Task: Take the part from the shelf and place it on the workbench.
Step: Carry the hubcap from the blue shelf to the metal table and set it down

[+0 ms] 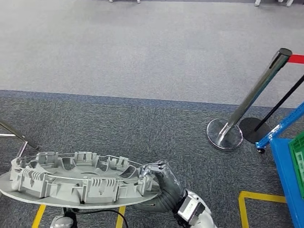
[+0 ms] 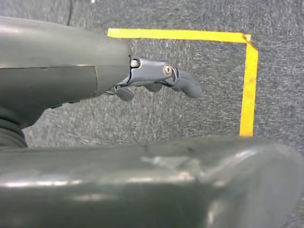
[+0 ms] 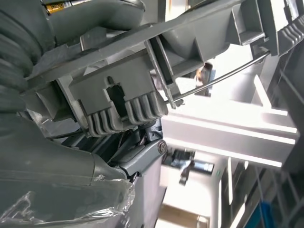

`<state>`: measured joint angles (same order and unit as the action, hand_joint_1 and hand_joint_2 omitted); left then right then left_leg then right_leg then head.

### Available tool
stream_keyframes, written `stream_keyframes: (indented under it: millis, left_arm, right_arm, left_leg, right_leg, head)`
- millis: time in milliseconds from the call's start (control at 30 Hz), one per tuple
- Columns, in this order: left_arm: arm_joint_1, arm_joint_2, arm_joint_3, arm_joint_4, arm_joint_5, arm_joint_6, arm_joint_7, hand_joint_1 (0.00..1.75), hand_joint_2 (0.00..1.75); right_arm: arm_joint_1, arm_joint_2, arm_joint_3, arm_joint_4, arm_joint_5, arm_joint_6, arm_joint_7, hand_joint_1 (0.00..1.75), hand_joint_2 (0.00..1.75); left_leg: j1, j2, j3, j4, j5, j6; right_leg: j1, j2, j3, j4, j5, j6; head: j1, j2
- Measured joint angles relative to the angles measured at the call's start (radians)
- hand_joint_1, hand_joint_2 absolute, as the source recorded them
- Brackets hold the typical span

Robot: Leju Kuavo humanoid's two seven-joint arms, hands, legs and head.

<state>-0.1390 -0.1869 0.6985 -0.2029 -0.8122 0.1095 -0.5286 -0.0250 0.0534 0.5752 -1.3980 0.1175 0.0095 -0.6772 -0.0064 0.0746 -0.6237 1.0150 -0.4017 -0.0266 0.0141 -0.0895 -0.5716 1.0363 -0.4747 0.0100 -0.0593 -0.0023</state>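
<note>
— Where do we have the part (image 1: 77, 183)?

— Low in the head view, lying flat over the dark carpet (image 1: 143, 123): a broad grey disc with ribbed clips standing round its upper face and a thin wire ring running through them. Its left edge is cut off by the frame, so we can't see all of it.

— And the right hand (image 1: 157, 178)?

— It grips the part's right rim; the fingers lie over the top and the thumb goes under the disc. In the right wrist view the clips (image 3: 123, 102) sit right against the hand (image 3: 141, 156), though glare washes out what lies behind.

— The left hand (image 2: 163, 80)?

— In its wrist view the fingers reach out fairly straight over the carpet and yellow tape (image 2: 248, 85). A blurred grey edge (image 2: 150, 183) crosses below it, and we cannot tell whether the hand touches anything.

— Around us?

— A chrome post (image 1: 251, 102) with a red belt (image 1: 296, 59), and a blue cart (image 1: 287, 166) with a green crate (image 1: 298, 159), cut off at the right.
</note>
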Motion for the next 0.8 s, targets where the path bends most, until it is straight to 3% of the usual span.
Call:
stream_keyframes:
  millis: [67, 133, 200, 233, 300, 333, 367, 400, 433, 467, 533, 567, 600, 667, 733, 800]
  left_arm:
    - [0.000, 0.002, 0.000, 0.000, 0.005, 0.000, -0.002, 0.00, 0.00]
    - [0.002, 0.005, 0.002, 0.000, 0.006, 0.000, -0.002, 0.00, 0.00]
    - [0.000, 0.007, 0.004, 0.000, 0.007, 0.000, -0.003, 0.00, 0.00]
    - [-0.001, 0.008, 0.004, 0.000, 0.007, 0.000, -0.004, 0.00, 0.00]
    - [0.002, 0.008, 0.005, 0.000, 0.010, -0.001, -0.004, 0.00, 0.00]
    - [0.004, 0.009, 0.006, 0.000, 0.012, -0.001, -0.004, 0.00, 0.00]
    - [0.006, 0.009, 0.006, 0.000, 0.014, -0.002, -0.004, 0.00, 0.00]
    - [0.008, 0.010, 0.006, 0.000, 0.014, -0.003, -0.004, 0.00, 0.00]
    - [0.010, 0.010, 0.006, 0.000, 0.013, -0.004, -0.005, 0.00, 0.00]
    - [0.011, 0.011, 0.006, 0.000, 0.012, -0.004, -0.005, 0.00, 0.00]
    - [0.014, 0.013, 0.006, 0.000, 0.011, -0.004, -0.005, 0.00, 0.00]
    - [0.017, 0.015, 0.006, 0.000, 0.011, -0.004, -0.005, 0.00, 0.00]
    - [0.021, 0.016, 0.006, 0.000, 0.010, -0.004, -0.005, 0.00, 0.00]
    - [0.023, 0.017, 0.006, 0.000, 0.010, -0.004, -0.005, 0.00, 0.00]
    - [0.019, 0.015, 0.006, 0.000, 0.010, -0.004, -0.005, 0.00, 0.00]
    - [0.018, 0.013, 0.006, 0.000, 0.011, -0.004, -0.005, 0.00, 0.00]
  right_arm:
    - [-0.008, 0.002, 0.000, 0.004, 0.000, 0.002, -0.001, 1.75, 1.75]
    - [-0.014, 0.003, 0.000, 0.007, 0.000, 0.003, -0.002, 1.75, 1.75]
    - [-0.019, 0.003, 0.000, 0.009, 0.000, 0.002, -0.003, 1.75, 1.75]
    - [-0.019, 0.003, 0.000, 0.011, 0.000, 0.002, -0.004, 1.75, 1.75]
    - [-0.020, 0.003, 0.000, 0.017, 0.000, 0.003, -0.004, 1.75, 1.75]
    - [-0.021, 0.003, 0.001, 0.020, 0.000, 0.003, -0.004, 1.75, 1.75]
    - [-0.023, 0.003, 0.001, 0.023, 0.000, 0.004, -0.004, 1.75, 1.75]
    - [-0.025, 0.003, 0.001, 0.025, 0.000, 0.004, -0.004, 1.75, 1.75]
    - [-0.027, 0.003, 0.001, 0.027, -0.001, 0.005, -0.004, 1.75, 1.75]
    - [-0.029, 0.003, 0.002, 0.029, -0.001, 0.004, -0.004, 1.75, 1.75]
    - [-0.030, 0.003, 0.002, 0.033, -0.001, 0.004, -0.005, 1.75, 1.75]
    - [-0.030, 0.003, 0.002, 0.035, -0.001, 0.004, -0.005, 1.75, 1.75]
    - [-0.030, 0.003, 0.002, 0.036, -0.001, 0.003, -0.005, 1.75, 1.75]
    - [-0.030, 0.004, 0.003, 0.037, -0.002, 0.003, -0.006, 1.75, 1.75]
    - [-0.029, 0.004, 0.002, 0.039, -0.004, 0.003, -0.006, 1.75, 1.75]
    - [-0.026, 0.004, 0.002, 0.043, -0.007, 0.002, -0.006, 1.75, 1.75]
  left_leg:
    - [-0.001, -0.017, -0.001, -0.007, -0.002, 0.012]
    - [0.003, -0.041, 0.000, -0.009, 0.001, 0.023]
    - [0.008, -0.067, 0.000, -0.010, 0.004, 0.033]
    - [0.009, -0.081, 0.000, -0.010, 0.004, 0.036]
    - [0.009, -0.110, -0.001, -0.010, 0.005, 0.037]
    - [0.009, -0.124, 0.000, -0.009, 0.005, 0.037]
    - [0.010, -0.139, 0.000, -0.009, 0.006, 0.036]
    - [0.011, -0.152, 0.001, -0.009, 0.007, 0.034]
    - [0.011, -0.166, -0.001, -0.007, 0.007, 0.031]
    - [0.012, -0.178, -0.004, -0.005, 0.009, 0.026]
    - [0.015, -0.200, -0.014, -0.006, 0.016, 0.013]
    - [0.018, -0.210, -0.017, -0.008, 0.020, 0.006]
    - [0.020, -0.207, -0.021, -0.007, 0.020, 0.001]
    - [0.017, -0.162, -0.041, 0.033, -0.008, -0.006]
    - [0.014, -0.106, -0.092, 0.148, -0.073, -0.011]
    - [0.015, -0.092, -0.136, 0.255, -0.116, -0.015]
  right_leg:
    - [0.004, -0.021, 0.004, -0.001, -0.004, 0.007]
    - [0.000, 0.003, -0.003, 0.021, -0.023, 0.017]
    - [-0.006, 0.060, -0.049, 0.119, -0.073, 0.026]
    - [-0.007, 0.077, -0.083, 0.189, -0.101, 0.028]
    - [-0.008, 0.086, -0.139, 0.282, -0.123, 0.029]
    - [-0.008, 0.088, -0.142, 0.277, -0.107, 0.028]
    - [-0.009, 0.092, -0.127, 0.235, -0.075, 0.027]
    - [-0.013, 0.108, -0.098, 0.169, -0.037, 0.027]
    - [-0.018, 0.138, -0.067, 0.101, -0.009, 0.028]
    - [-0.023, 0.163, -0.042, 0.050, 0.009, 0.029]
    - [-0.026, 0.190, -0.024, 0.013, 0.013, 0.026]
    - [-0.023, 0.178, -0.023, 0.013, 0.015, 0.021]
    - [-0.022, 0.167, -0.023, 0.011, 0.019, 0.014]
    - [-0.022, 0.140, -0.021, 0.004, 0.024, 0.001]
    - [-0.019, 0.111, -0.021, 0.000, 0.026, -0.007]
    - [-0.017, 0.080, -0.021, 0.000, 0.025, -0.010]
  head:
    - [0.002, 0.000]
    - [0.004, 0.000]
    - [0.009, 0.000]
    - [0.011, 0.000]
    - [0.013, 0.000]
    - [0.013, 0.000]
    - [0.013, 0.000]
    - [0.013, 0.000]
    - [0.013, 0.000]
    - [0.012, 0.000]
    - [0.012, 0.000]
    - [0.011, 0.000]
    - [0.012, 0.000]
    - [0.006, 0.000]
    - [0.000, 0.000]
    - [-0.001, 0.000]
